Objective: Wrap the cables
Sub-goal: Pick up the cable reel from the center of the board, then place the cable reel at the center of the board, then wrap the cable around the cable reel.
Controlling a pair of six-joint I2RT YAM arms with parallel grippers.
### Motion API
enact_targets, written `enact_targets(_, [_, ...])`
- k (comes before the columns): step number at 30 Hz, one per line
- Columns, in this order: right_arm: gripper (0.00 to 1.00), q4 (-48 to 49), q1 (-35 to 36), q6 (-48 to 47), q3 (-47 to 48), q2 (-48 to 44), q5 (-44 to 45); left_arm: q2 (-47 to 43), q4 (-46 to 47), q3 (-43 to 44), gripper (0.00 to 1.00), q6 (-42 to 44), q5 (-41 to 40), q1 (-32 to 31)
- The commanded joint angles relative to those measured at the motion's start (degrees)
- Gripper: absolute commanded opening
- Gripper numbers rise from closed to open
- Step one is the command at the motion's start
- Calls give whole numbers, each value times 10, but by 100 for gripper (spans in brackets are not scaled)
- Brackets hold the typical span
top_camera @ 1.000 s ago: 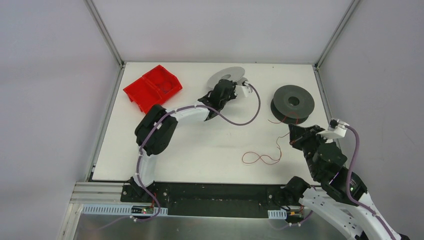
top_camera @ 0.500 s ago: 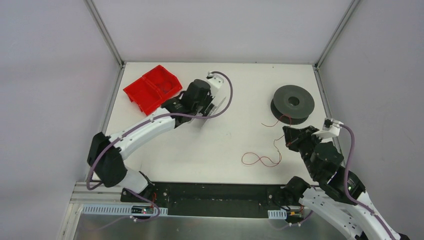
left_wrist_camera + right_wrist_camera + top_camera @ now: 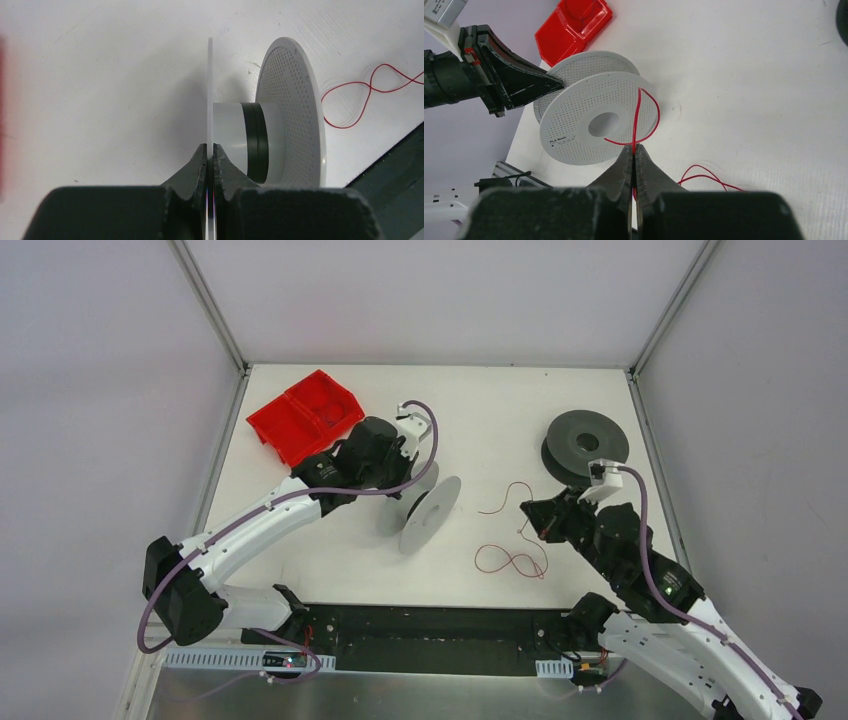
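At table (image 3: 480,420) centre, your left gripper (image 3: 210,152) pinches the white spool (image 3: 292,95) flange; your right gripper (image 3: 634,150) clamps the thin red cable (image 3: 510,562), loose at the spool's 3 o'clock. Winding appears unstarted.

One small line of dark print (image 3: 562,142) stands on the perforated face of the white spool (image 3: 574,107), below and left of its hub hole, seen from the right wrist camera. It appears to begin "PLA Basic"; the characters after that are too small to read.
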Motion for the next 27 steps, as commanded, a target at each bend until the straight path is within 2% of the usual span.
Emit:
enact_targets(1, [0,39,2,-10,5,16,-50,-6,9,2,0,1,36,5])
enact_targets(6, [0,42,2,-8,3,18,-52,-1,2,2,4,19,25,4])
enact_targets(15, [0,50,3,-11,1,21,-54,-6,-6,11,25,26,36,4])
enact_targets(17, [0,57,2,-17,-2,21,-59,-7,-8,12,27,24,42,4])
enact_targets(20, [0,71,2,-33,-8,19,-63,-15,-12,17,32,18,43,5])
enact_targets(23, [0,89,2,-58,-6,22,-73,-27,-14,27,42,6,39,4])
enact_targets(27, [0,140,2,-113,-13,25,-113,-46,-17,40,46,-11,52,4])
